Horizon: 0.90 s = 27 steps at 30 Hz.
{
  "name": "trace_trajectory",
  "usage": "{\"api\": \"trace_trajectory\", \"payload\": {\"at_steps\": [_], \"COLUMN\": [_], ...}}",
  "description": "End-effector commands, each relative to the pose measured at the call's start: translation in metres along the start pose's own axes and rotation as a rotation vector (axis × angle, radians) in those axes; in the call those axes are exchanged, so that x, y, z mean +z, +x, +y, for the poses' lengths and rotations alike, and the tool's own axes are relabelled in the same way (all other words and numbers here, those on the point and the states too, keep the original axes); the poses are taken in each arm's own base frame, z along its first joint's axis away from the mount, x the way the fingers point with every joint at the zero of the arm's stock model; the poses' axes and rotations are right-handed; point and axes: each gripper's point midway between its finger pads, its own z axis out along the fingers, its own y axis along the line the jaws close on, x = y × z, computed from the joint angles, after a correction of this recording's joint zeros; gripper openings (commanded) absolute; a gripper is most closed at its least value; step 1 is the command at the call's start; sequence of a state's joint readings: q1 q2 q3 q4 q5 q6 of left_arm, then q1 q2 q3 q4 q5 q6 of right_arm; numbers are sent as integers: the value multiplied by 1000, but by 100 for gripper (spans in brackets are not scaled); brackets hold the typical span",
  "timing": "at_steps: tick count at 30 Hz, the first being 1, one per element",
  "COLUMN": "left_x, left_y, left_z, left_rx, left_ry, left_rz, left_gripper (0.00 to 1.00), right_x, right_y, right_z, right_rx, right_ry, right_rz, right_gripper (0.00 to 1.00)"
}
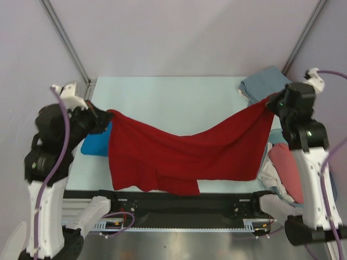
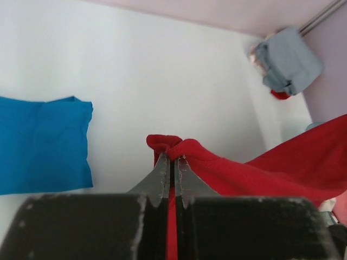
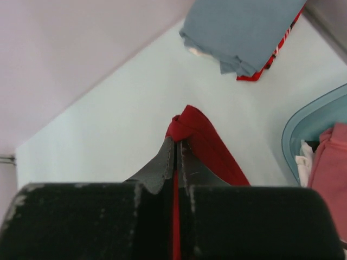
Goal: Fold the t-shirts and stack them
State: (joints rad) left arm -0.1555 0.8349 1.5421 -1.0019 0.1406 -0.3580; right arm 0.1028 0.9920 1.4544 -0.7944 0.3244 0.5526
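- The red shirt [image 1: 184,151] was stretched out between the two arms, above the pale tabletop [image 1: 173,97].
- The left end effector [image 2: 171,162] was pinched tight on one bunched-up corner of the red shirt. Its two fingers were almost touching, with only a thin bit of cloth between them.
- The right end effector [image 3: 176,145] was pinched tight on the other corner in the same way, over by the far right side of the tabletop.
- The top edge of the red shirt was high at both ends and dipped down in the middle.
- The rest of the red shirt hung down toward the near edge of the tabletop, with one flap lower than the rest near the middle. I could not tell if the bottom lay on the tabletop or hung just above it.
- A blue shirt [image 2: 43,143] lay flat on the left side of the tabletop, close to the left end effector. From above, the red shirt hid its right edge.
- A grey-blue shirt [image 1: 265,84] lay folded in the far right corner. A small bit of red and white cloth [image 3: 271,57] peeked out from under it.
- A tub [image 3: 286,135] with a blue-green rim sat on the right side, near the right arm.
- A pink shirt [image 1: 287,162] and some white cloth [image 3: 303,154] were in the tub.
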Motion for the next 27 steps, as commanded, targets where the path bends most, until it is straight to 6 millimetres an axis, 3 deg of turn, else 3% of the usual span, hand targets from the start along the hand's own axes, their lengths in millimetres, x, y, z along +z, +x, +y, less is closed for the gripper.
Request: {"api": "trace_trajectory", "payload": {"at_steps": [1,3,4,5,6,7,8,9,11,12,13,14,15,17,18,19,20,21,22,23,24,26,27], "left_x": [77,123,139,167,182,195,220,231,253,271,278,284,289,282,277,265,258,250,234,227,216,192,182], "left_y": [13,25,29,38,43,47,58,56,64,70,73,76,83,87,106,91,94,114,106,111,133,129,147], "left_z": [16,25,28,35,39,43,50,53,63,67,68,67,69,70,76,70,70,77,75,77,85,88,97], "left_rx": [-42,-70,-78,-94,-113,-124,-139,-153,-186,-194,-197,-191,-196,-198,-202,-189,-190,-192,-186,-192,-203,-218,-227], "left_ry": [-34,-41,-42,-55,-66,-76,-85,-96,-131,-134,-128,-118,-120,-125,-140,-125,-131,-155,-164,-171,-198,-225,-260], "left_rz": [98,155,173,204,218,229,261,253,276,307,321,334,358,345,365,297,287,318,272,270,298,232,251], "left_gripper": [0,0,1,0,0,0,0,0,4,12,29,71,86,100,100,100,100,100,100,100,100,100,100], "right_x": [67,110,125,135,161,173,185,200,212,216,214,213,209,193,187,179,163,153,142,128,118,93,84], "right_y": [23,41,44,41,62,62,70,80,87,90,94,98,108,108,112,138,133,147,167,169,175,192,197], "right_z": [10,11,15,20,15,17,20,21,26,27,29,27,18,12,9,-10,-11,-18,-35,-38,-45,-68,-77], "right_rx": [-51,-68,-63,-50,-62,-47,-44,-45,-43,-49,-61,-72,-85,-87,-85,-94,-78,-77,-83,-82,-85,-74,-69], "right_ry": [51,100,98,99,139,135,126,123,106,109,97,95,108,96,91,120,102,98,123,109,110,137,157], "right_rz": [66,118,123,120,164,160,177,199,219,229,246,257,278,270,272,331,317,357,400,399,411,419,421], "right_gripper": [0,0,0,0,0,0,2,5,47,79,80,80,79,76,72,71,71,69,66,66,66,64,62]}}
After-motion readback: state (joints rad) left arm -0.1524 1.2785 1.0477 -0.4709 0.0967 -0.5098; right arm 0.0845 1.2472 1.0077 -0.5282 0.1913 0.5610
